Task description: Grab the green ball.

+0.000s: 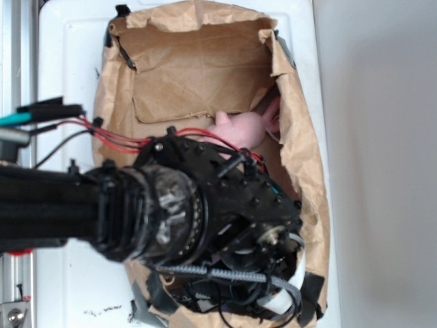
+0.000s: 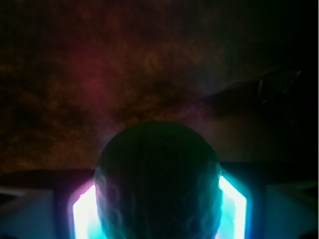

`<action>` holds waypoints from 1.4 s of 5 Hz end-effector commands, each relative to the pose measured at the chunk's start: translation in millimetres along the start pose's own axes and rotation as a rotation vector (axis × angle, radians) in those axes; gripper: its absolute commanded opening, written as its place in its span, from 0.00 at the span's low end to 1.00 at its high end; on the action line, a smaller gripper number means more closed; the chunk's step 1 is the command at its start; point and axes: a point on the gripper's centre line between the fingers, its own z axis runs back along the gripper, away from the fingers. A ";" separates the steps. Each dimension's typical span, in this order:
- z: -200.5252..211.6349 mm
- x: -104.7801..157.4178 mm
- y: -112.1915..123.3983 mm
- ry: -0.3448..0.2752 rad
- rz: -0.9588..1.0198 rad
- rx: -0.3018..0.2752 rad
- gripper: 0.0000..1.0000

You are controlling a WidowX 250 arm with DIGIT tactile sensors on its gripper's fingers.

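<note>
In the wrist view the green ball (image 2: 157, 164) fills the lower middle, dark, round and dimpled. It sits between my two glowing fingers, the left pad (image 2: 84, 211) and the right pad (image 2: 233, 206), and both press against its sides. My gripper (image 2: 158, 204) is shut on the ball. In the exterior view the black arm (image 1: 205, 212) reaches down into a brown paper bag (image 1: 198, 68) and hides both the ball and the fingers.
A pink plush animal (image 1: 242, 128) lies inside the bag just beyond the arm. The bag's crumpled walls (image 1: 304, 157) rise close around the wrist. The bag rests on a white surface (image 1: 68, 75), and red wires (image 1: 109, 137) run along the arm.
</note>
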 end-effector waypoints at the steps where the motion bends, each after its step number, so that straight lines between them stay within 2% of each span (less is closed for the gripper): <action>1: 33.9 5.9 16.8 0.023 0.084 0.064 0.00; 3: 65.5 -13.9 46.1 0.071 0.347 0.174 0.00; 4: 76.7 -21.1 53.2 0.076 0.454 0.228 0.00; 7: 95.4 -35.0 40.2 0.097 0.802 0.425 0.00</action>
